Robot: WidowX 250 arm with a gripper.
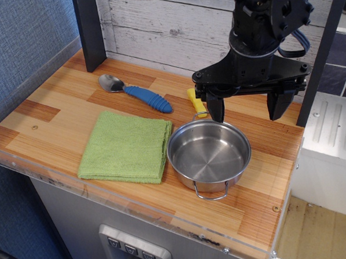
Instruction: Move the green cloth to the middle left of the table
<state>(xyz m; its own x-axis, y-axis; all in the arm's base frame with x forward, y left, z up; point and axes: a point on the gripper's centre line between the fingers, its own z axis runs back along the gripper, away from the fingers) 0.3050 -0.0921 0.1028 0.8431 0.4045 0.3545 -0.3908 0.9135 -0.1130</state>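
Cloth work starts badly placed: the green cloth (126, 147) lies near-centre on the tabletop (50, 115), touching the steel pot (209, 155), while the hand (248, 108) hangs spread above the pot's far rim. Pinching the cloth's left half should spare the pot.

Bare wood on the table (51, 121) along the left edge and back-left corner, open from above. Green cloth (126, 146) lies flat near the front, top face unobstructed; its right edge is just beside the steel pot (209, 156), looks touching at the pot rim, so no finger room on that side. Left and front edges of the cloth are free. Blue-handled spoon (136, 92) lies behind the cloth, a strip of bare wood between them. Gripper (248, 109) hangs over the pot's back rim, fingers spread. Yellow object (196, 102) behind pot, partly hidden. Dark post (89, 32) blocks back-left.
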